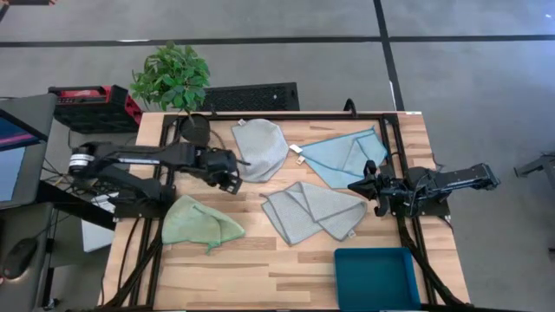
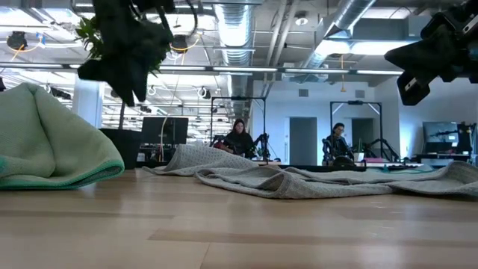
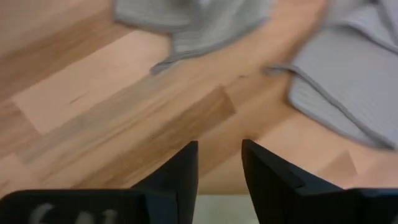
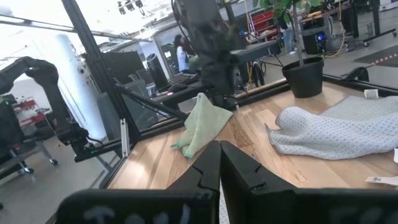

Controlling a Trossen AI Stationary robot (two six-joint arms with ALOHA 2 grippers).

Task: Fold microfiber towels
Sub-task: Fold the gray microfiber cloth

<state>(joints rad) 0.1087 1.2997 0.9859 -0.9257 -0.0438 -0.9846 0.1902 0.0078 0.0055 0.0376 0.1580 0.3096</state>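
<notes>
- Towels on wooden table point(image 1: 260, 260), high view: left gripper point(image 1: 231, 176) just beside grey towel point(image 1: 260, 147) near far edge; green towel point(image 1: 199, 223) toward near-left corner, nearer left arm.
- Low view: both grippers hang above table.
- Left wrist view: fingers point(image 3: 180, 171) parted, empty; grey towel ahead.
- Right wrist view: right gripper point(image 4: 220, 163) closed, empty, by right edge.

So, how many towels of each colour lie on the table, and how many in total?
Grey towels: 2
Light blue towel: 1
Light green towel: 1
Total: 4
</notes>
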